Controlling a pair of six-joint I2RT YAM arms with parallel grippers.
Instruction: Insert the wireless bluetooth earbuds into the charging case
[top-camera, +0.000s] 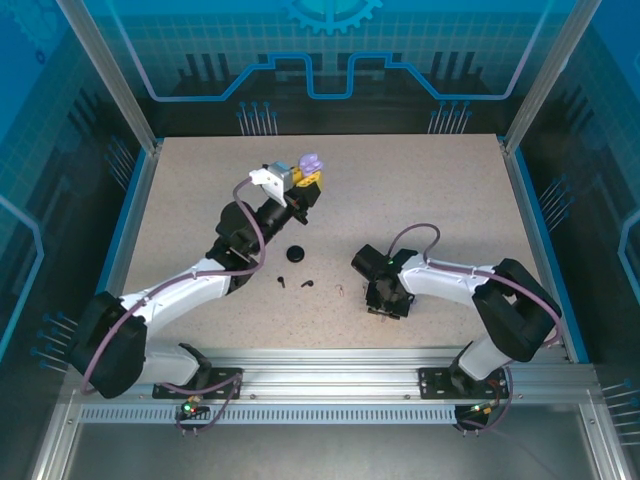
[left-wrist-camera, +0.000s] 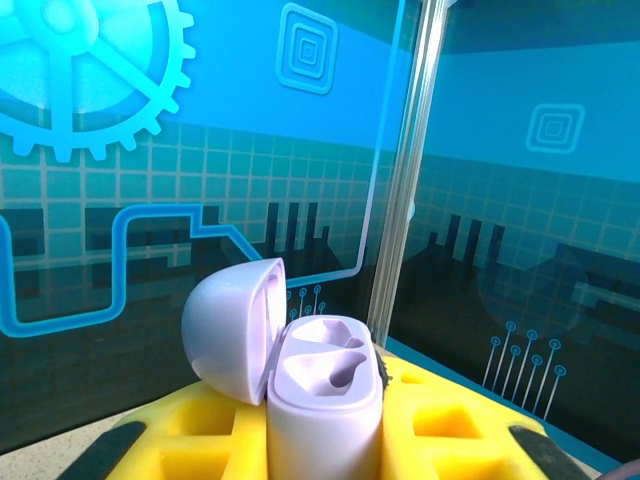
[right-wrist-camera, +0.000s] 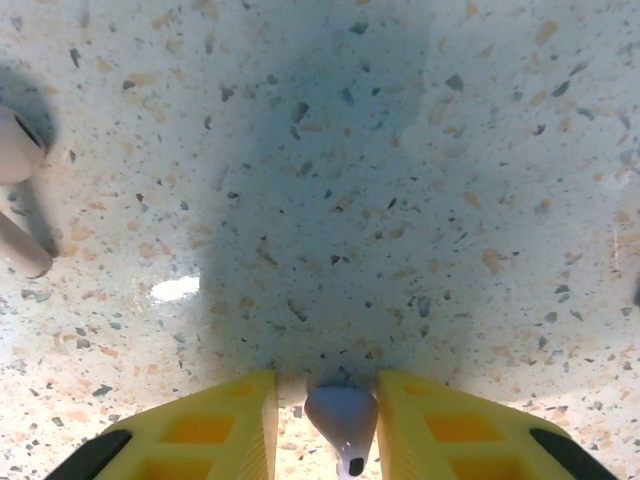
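Yellow right-arm fingers (right-wrist-camera: 215, 430), on an arm bent low over the speckled tabletop (right-wrist-camera: 400, 200), stood apart around a tiny purple stemmed earbud (right-wrist-camera: 342, 420), not yet clamped. Two pale pink earbuds (right-wrist-camera: 15, 150) lay nearby. Far out, the raised left-arm fingers (left-wrist-camera: 440, 420) were clamped on an open lavender charging case (left-wrist-camera: 320, 390).

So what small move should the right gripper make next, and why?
Probably close the right gripper fully on the purple earbud: it lies on the table between the yellow fingers, with a small gap on one side. The left gripper holds the open purple charging case up, ready.
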